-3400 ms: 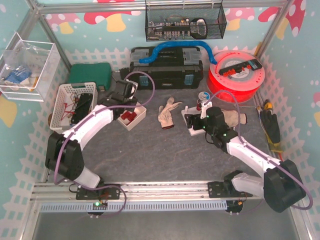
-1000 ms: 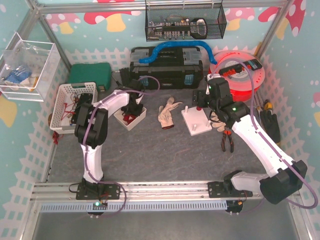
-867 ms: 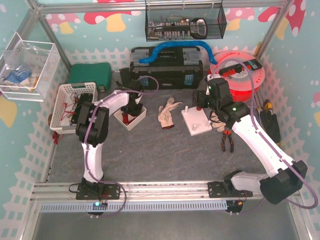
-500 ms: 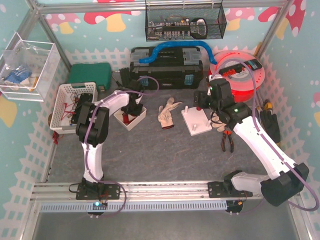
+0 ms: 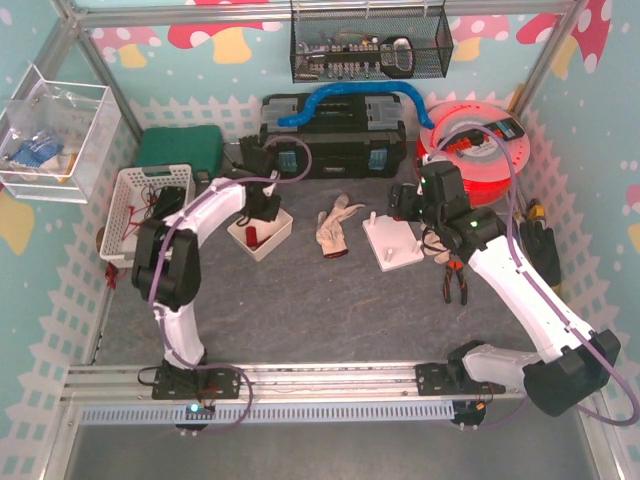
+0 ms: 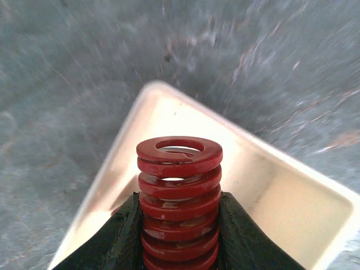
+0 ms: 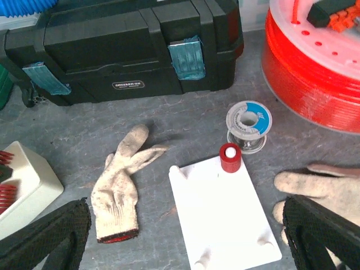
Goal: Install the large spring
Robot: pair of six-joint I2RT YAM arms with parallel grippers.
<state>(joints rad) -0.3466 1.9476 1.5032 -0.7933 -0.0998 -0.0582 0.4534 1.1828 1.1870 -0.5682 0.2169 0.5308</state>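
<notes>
L jaws clamped on lower coils of the big red spring (image 6: 179, 185), held upright over the white bin (image 6: 292, 219) at counter (image 5: 300, 300) left-rear. R jaws wide open, nothing in them, hovering over white peg plate (image 7: 222, 208); small red spring (image 7: 230, 158) sits on its far peg.

On the grey surface (image 5: 320, 310) I read a black toolbox (image 5: 335, 140) at the back, with a blue hose (image 5: 345, 100) lying across its lid. A red reel (image 5: 475, 150) stands just right of the toolbox, and a small wire spool (image 7: 248, 125) sits near the reel. A white work glove (image 5: 335, 225) lies flat in front of the toolbox. Pliers (image 5: 455, 280) lie further right. A green case (image 5: 180, 150) and a white basket (image 5: 113, 215) occupy the left side.
</notes>
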